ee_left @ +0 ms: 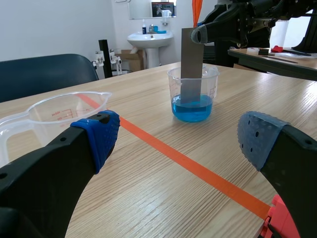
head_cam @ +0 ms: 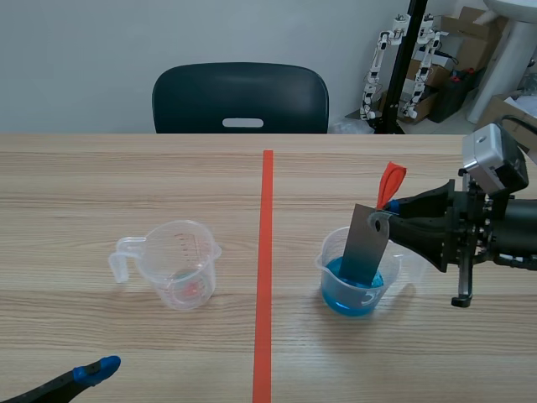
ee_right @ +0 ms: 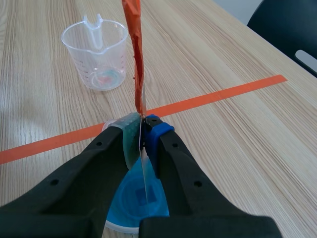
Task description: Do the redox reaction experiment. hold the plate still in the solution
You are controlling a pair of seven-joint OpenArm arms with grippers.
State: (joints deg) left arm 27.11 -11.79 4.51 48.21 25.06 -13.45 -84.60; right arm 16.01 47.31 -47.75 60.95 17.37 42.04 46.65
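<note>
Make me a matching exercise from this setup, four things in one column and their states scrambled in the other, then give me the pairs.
Column one:
1. metal plate
2. clear cup
3. left gripper
4. right gripper

Column two:
A. open, holding nothing
B. holds no blue liquid
C. lower end dipped in the blue solution
D. shut on the plate's upper end

Pairs: 1-C, 2-B, 3-A, 4-D
</note>
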